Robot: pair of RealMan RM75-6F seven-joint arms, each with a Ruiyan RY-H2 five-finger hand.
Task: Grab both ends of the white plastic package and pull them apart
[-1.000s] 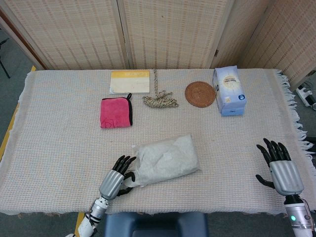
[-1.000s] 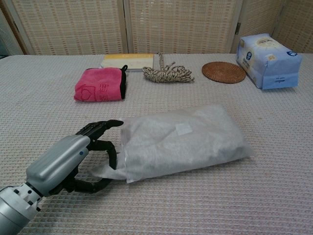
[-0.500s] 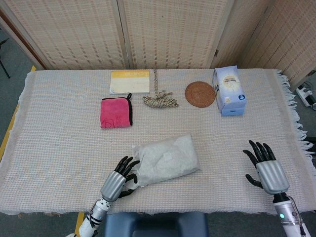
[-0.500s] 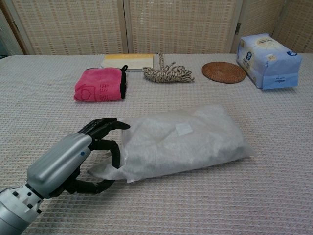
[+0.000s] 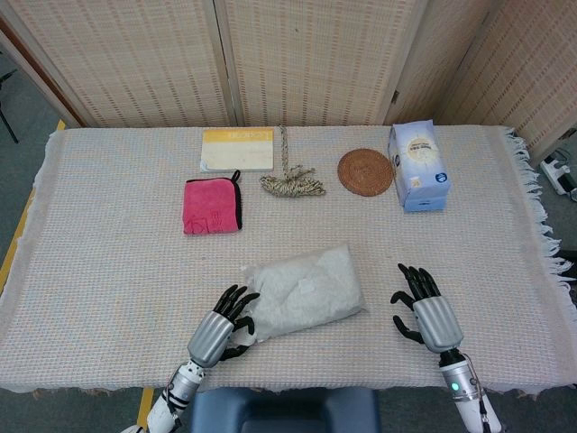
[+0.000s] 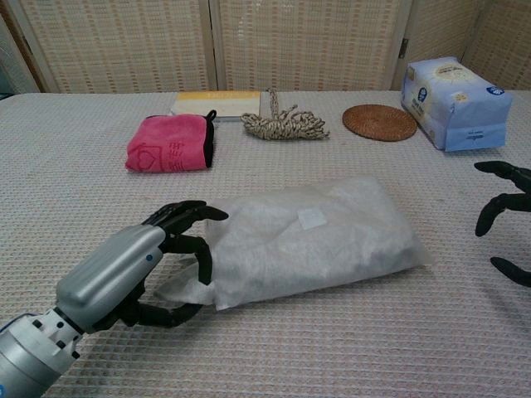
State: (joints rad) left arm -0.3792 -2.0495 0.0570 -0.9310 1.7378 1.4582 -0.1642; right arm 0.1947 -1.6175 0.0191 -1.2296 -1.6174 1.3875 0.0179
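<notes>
The white plastic package (image 5: 303, 290) lay flat on the woven tablecloth (image 5: 108, 262) near the front edge, between the two hands. The left hand (image 5: 219, 328) had its fingers curled around the package's left end, though a firm grip could not be confirmed. The right hand (image 5: 427, 309) hung just beside the right end, apart from it, fingers spread and holding nothing. The step in hand was securing both ends; next, the right hand needed to close on its end before any pulling.
</notes>
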